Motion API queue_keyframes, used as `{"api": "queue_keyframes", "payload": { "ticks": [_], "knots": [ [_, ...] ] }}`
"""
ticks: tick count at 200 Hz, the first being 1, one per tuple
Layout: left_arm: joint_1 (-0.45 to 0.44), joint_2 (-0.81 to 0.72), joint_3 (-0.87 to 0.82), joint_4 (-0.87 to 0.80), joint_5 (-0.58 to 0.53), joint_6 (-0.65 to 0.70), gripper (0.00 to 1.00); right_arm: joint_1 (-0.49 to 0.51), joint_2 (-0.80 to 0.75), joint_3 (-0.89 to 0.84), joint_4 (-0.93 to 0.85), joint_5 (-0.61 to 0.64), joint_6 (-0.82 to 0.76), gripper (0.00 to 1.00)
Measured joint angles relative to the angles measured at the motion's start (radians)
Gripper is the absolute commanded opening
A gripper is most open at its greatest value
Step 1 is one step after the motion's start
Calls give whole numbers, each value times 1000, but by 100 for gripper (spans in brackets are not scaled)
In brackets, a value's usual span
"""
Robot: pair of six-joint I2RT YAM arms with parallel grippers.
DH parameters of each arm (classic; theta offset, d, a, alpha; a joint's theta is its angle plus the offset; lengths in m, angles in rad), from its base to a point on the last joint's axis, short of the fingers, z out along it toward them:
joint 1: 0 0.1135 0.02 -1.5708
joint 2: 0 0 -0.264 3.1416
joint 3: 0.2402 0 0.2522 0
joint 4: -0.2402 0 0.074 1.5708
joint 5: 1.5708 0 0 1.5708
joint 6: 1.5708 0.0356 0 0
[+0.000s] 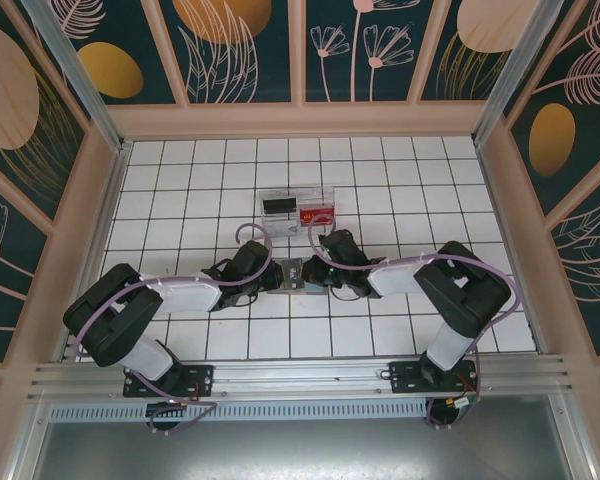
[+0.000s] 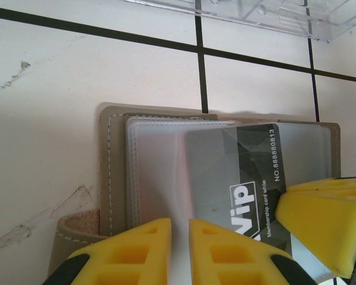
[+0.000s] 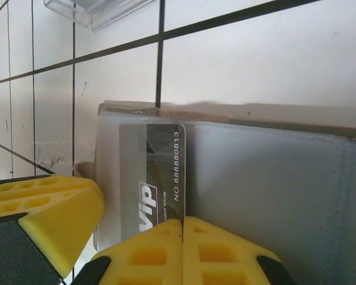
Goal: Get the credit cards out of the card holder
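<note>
Grey stitched material, folded open and lying flat: that is the card holder (image 1: 292, 272). It rests on the white tiled tabletop (image 1: 180, 190), in the middle of the near half and between my two grippers. My left gripper (image 2: 180, 230) sits at its 9 o'clock and my right gripper (image 3: 182, 230) at its 3 o'clock, both low over it.

On the holder's frosted plastic sleeve (image 2: 151, 172) lies a dark credit card (image 2: 237, 172) with white "ViP" lettering and a printed number. I cannot tell how much of it is inside the pocket.

My right gripper's yellow fingers (image 3: 225, 249) are pressed together, and the card's near end runs into the seam between them, so I am pinching the card. My left gripper's fingers (image 2: 130, 252) stand close, with a thin slit between them over the sleeve's edge. I cannot tell whether they grip anything. A small tab (image 2: 77, 231) sticks out of the holder beside them.

At 12 o'clock from the holder, apart from it, stands a clear plastic tray (image 1: 300, 205) with a black piece and a red piece inside.
</note>
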Motion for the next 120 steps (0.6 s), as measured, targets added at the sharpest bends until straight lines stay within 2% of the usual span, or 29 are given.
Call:
{"api": "queue_keyframes", "payload": {
  "ticks": [81,120],
  "knots": [
    [0,-6,0,-11,-4,0,18,-66,-151,-91,-16,0,-16,0],
    [0,-66,0,-47,-4,0,26,-66,-253,-91,-70,19,-77,0]
  ]
}}
